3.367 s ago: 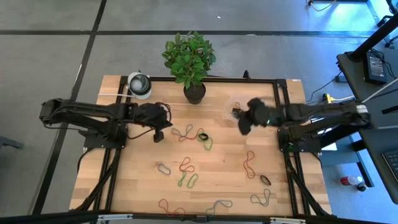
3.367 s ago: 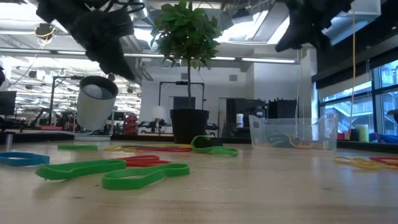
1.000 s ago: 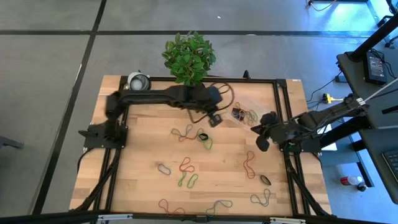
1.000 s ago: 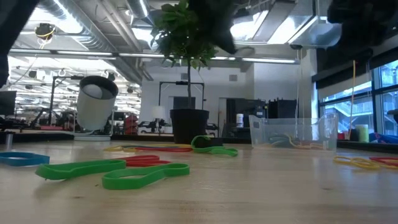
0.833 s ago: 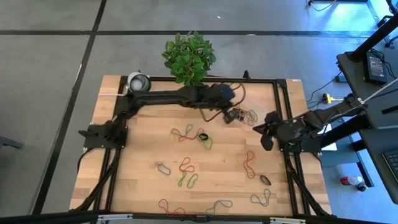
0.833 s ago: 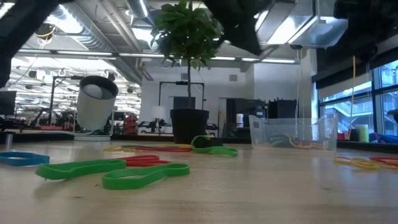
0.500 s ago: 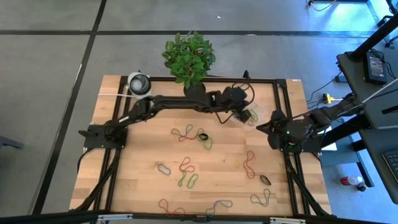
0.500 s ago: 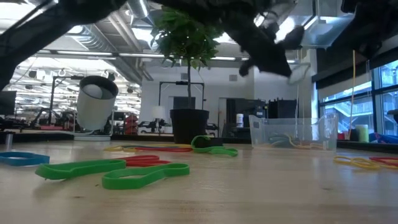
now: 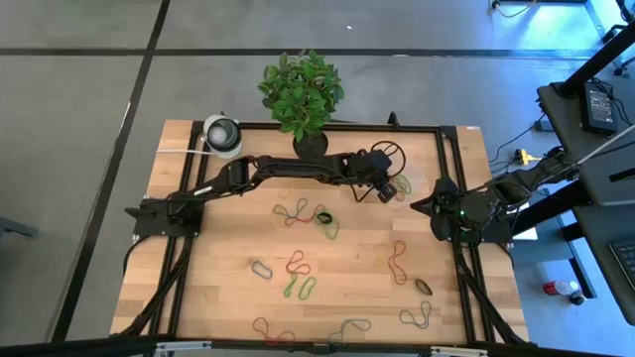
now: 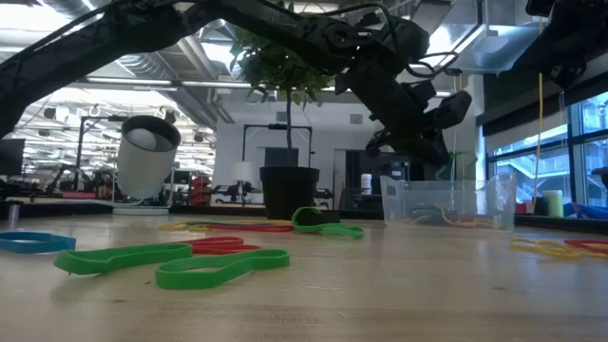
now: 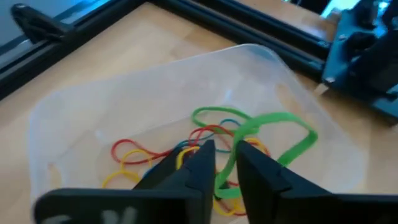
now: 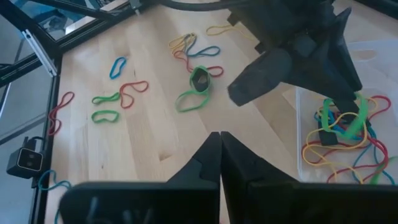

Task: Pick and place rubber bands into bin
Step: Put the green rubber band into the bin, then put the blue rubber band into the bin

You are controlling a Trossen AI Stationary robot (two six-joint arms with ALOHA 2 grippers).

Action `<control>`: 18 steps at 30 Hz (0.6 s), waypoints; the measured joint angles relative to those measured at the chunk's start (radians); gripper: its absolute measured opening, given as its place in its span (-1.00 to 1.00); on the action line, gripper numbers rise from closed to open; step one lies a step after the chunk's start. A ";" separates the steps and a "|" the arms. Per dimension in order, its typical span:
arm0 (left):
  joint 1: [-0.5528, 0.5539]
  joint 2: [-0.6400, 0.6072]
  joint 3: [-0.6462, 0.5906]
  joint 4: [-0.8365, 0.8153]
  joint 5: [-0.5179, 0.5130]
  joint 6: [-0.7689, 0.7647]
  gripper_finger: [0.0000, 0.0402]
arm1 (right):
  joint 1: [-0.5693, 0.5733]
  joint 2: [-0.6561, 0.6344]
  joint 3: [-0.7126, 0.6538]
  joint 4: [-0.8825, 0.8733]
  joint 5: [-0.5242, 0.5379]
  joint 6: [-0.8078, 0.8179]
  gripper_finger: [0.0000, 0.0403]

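My left gripper (image 9: 387,188) hovers over the bin (image 9: 409,177), a clear shallow container near the table's far right, and is opening around a green rubber band (image 11: 273,119). In the low view it sits just above the bin's (image 10: 446,204) rim. Red, yellow, blue and green bands (image 11: 134,152) lie inside the bin. More rubber bands (image 9: 298,213) are scattered flat over the table's middle and near part. My right gripper (image 9: 437,205) waits shut by the table's right edge, beside the bin. My left gripper is letting go of one strand of the green rubber band (image 11: 227,163) between its two fingers, coming from above and slanting down into the bin. The rest of the loop (image 11: 298,134) spreads out slack beyond the fingertips, over the pile of bands in the bin.
A black plant pot (image 9: 310,147) with a leafy plant stands at the far edge, left of the bin. A round white-and-grey object (image 9: 222,134) sits at the far left corner. A black frame (image 9: 451,159) borders the table. Bare wood lies left of the scattered bands.
My left arm has swung toward the table's right, from beside the plant pot to over the bin, and has come down toward its rim, carrying the green band. My right gripper has drawn back toward the right edge.
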 joint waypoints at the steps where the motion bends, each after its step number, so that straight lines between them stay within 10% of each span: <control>1: 0.002 0.000 0.000 -0.009 -0.005 0.000 -0.62 | 0.000 0.000 0.000 0.000 0.000 -0.003 -0.98; 9: 0.003 0.000 0.000 -0.048 -0.034 -0.030 -0.31 | 0.000 0.000 0.000 -0.001 0.000 -0.027 -0.97; 18: -0.012 -0.062 -0.001 -0.091 0.045 -0.036 -0.39 | 0.000 0.001 0.000 -0.058 0.000 0.025 -0.99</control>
